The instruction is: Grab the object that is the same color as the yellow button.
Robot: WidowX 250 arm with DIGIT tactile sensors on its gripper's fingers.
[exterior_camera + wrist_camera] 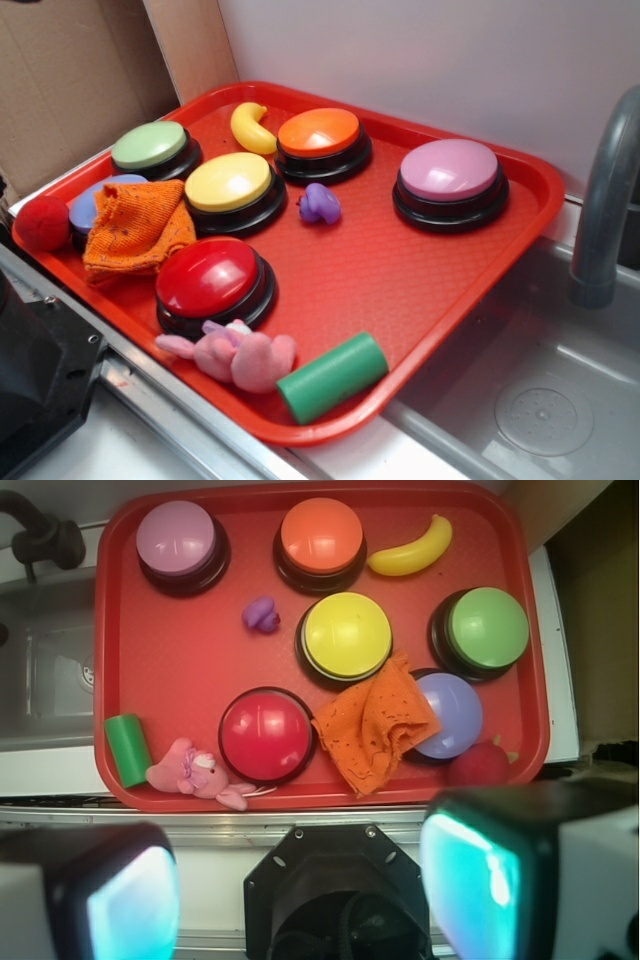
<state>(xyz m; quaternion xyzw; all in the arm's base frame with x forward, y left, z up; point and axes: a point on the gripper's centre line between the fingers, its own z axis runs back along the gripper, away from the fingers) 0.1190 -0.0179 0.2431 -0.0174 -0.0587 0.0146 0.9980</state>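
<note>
Teal-padded fingers [130, 900] of the hand [300, 890] stand wide apart with nothing between them, short of the red tray's [180, 670] near rim. Taking the yellow button [347, 635] as landmark, the banana [410, 552] lies beyond it at the tray's far edge, just beside the orange button [321, 537].

Red tray [520, 215] beside a grey sink [545, 400] with faucet [605, 200], carrying orange [318, 132], light-green [149, 145], pink [449, 169], red [207, 276] and lavender [450, 712] dome buttons. An orange cloth [135, 228] partly covers the lavender button. Also present: purple toy [319, 203], pink plush [235, 354], green cylinder [332, 376], red ball [42, 222].
</note>
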